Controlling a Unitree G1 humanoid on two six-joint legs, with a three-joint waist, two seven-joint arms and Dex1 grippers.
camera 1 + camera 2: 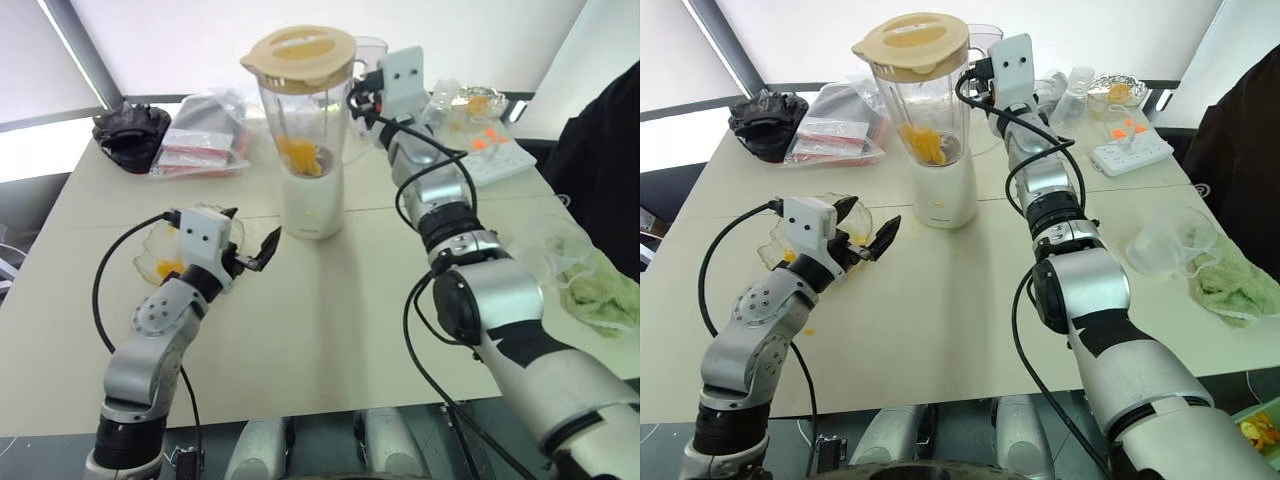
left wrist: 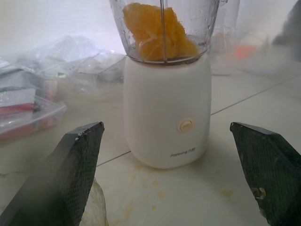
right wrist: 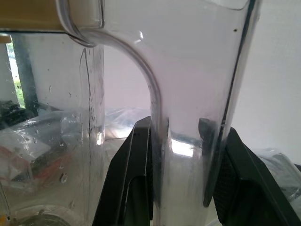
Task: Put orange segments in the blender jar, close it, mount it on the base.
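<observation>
The blender jar stands on the cream base in the middle of the table, with a flat cream lid on its rim. Orange segments lie at the jar's bottom, and also show as orange segments in the left wrist view. My right gripper is shut on the jar's clear side handle, one black finger on each side. My left gripper hovers open in front of the base, to its left, with nothing between its fingers. It points at the base.
A shallow glass bowl with some orange pieces sits under my left wrist. A black bag and plastic packets lie at the back left. A white power strip, a clear tub and a green cloth are on the right, beside a person.
</observation>
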